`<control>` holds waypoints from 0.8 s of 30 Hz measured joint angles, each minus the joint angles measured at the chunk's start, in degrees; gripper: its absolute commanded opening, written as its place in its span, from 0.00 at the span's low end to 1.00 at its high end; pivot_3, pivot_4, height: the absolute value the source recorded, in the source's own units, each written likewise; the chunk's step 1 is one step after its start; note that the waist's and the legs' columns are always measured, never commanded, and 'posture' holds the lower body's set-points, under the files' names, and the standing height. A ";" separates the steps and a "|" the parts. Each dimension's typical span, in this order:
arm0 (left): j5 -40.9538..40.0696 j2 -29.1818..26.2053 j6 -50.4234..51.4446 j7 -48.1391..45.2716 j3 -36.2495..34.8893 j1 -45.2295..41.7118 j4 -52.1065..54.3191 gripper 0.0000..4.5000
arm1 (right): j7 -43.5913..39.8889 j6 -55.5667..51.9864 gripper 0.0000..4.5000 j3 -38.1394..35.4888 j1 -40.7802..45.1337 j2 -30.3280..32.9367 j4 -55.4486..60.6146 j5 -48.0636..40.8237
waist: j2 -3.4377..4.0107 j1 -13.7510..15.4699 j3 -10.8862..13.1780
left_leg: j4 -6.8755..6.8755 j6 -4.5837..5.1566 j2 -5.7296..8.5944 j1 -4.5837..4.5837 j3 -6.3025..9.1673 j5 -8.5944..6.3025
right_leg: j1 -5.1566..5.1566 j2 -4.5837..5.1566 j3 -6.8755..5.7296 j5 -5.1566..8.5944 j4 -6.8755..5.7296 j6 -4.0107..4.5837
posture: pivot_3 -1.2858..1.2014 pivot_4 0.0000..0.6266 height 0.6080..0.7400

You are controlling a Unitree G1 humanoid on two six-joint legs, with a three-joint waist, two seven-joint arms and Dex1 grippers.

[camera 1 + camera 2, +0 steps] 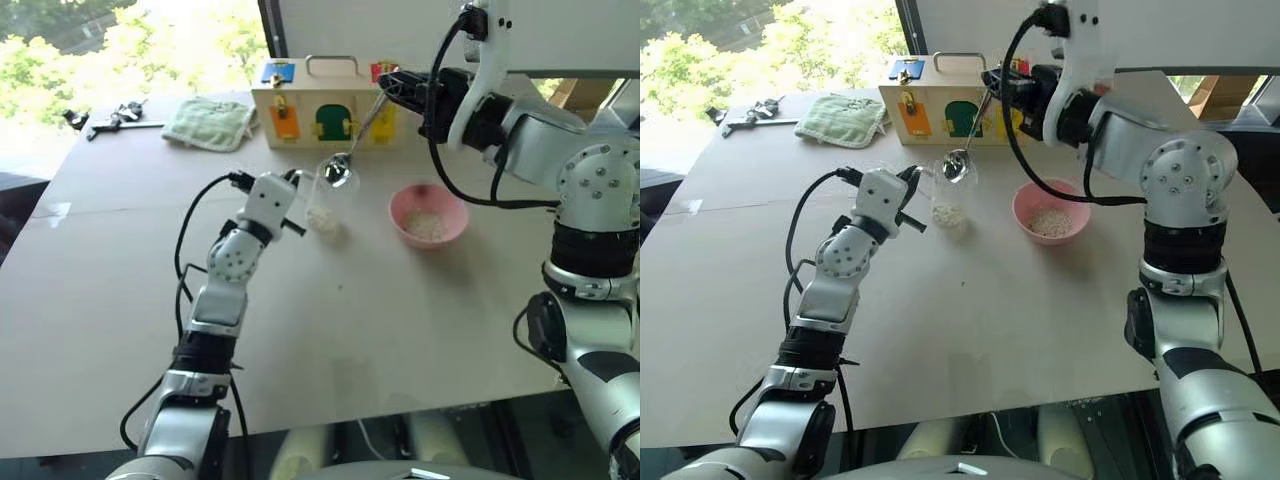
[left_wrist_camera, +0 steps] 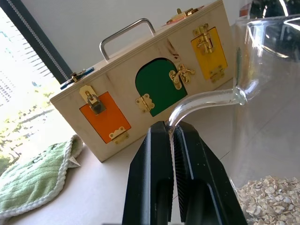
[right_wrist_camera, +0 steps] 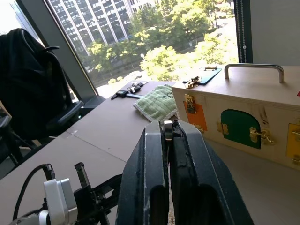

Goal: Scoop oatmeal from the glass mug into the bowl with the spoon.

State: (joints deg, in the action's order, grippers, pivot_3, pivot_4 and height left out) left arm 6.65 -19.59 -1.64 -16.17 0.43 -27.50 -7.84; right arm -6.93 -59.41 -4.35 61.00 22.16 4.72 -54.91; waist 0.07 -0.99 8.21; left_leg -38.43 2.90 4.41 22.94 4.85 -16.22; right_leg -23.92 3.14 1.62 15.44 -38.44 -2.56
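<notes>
Glass mug point(image 2: 262, 93) handle pinched in my left gripper point(image 2: 172, 136).
My right gripper point(image 3: 168, 136) clamps the spoon point(image 1: 352, 150), its bowl over the mug.

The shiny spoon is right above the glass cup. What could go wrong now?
1. The left gripper pinches only the thin handle of the clear glass mug, so a push from the silver metal spoon in the right gripper might tip it.
2. Pale oatmeal flakes could fall on the table before reaching the small pink bowl, which sits apart.
</notes>
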 measured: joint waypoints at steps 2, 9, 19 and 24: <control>-0.54 -0.20 0.54 -0.57 -0.04 -0.02 0.00 0.01 | -1.77 1.27 0.00 0.87 -0.64 0.68 0.72 2.52 | 0.00 0.01 0.00 | 0.00 0.00 0.00 0.00 0.00 0.00 | 0.00 0.00 -0.01 0.00 0.01 0.00 | 0.52 0.24 1.00; -6.64 -0.29 5.15 -5.87 -0.43 -1.96 0.31 0.01 | -6.73 4.82 0.00 6.59 -4.30 -0.87 1.95 9.93 | -0.01 -0.05 -0.01 | -0.03 -0.02 0.00 0.00 0.00 0.01 | -0.01 0.00 0.00 0.00 -0.02 0.00 | 0.52 0.24 1.00; -9.06 -1.30 9.74 -11.02 -0.29 -3.49 0.98 0.01 | -15.50 9.54 0.00 14.27 -9.67 -2.81 1.95 19.33 | -0.02 -0.28 -0.01 | -0.04 -0.05 0.03 0.00 0.00 0.03 | -0.07 0.01 -0.05 0.00 -0.07 0.00 | 0.52 0.24 1.00; -8.40 -1.74 9.23 -11.01 -0.29 -3.48 0.97 0.01 | -9.48 -1.17 0.00 2.73 -9.46 -9.80 -1.73 12.03 | -0.02 -0.33 -0.01 | -0.06 -0.10 0.03 0.00 0.01 0.06 | -0.09 0.00 -0.03 0.00 -0.17 0.00 | 0.52 0.24 1.00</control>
State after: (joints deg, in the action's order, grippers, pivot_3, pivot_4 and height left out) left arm -1.75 -21.33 7.59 -27.18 0.15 -30.99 -6.87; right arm -16.40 -60.59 -1.62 51.54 12.36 2.99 -42.88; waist 0.06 -1.32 8.20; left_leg -38.49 2.79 4.44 22.93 4.86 -16.16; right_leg -24.01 3.14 1.58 15.44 -38.61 -2.56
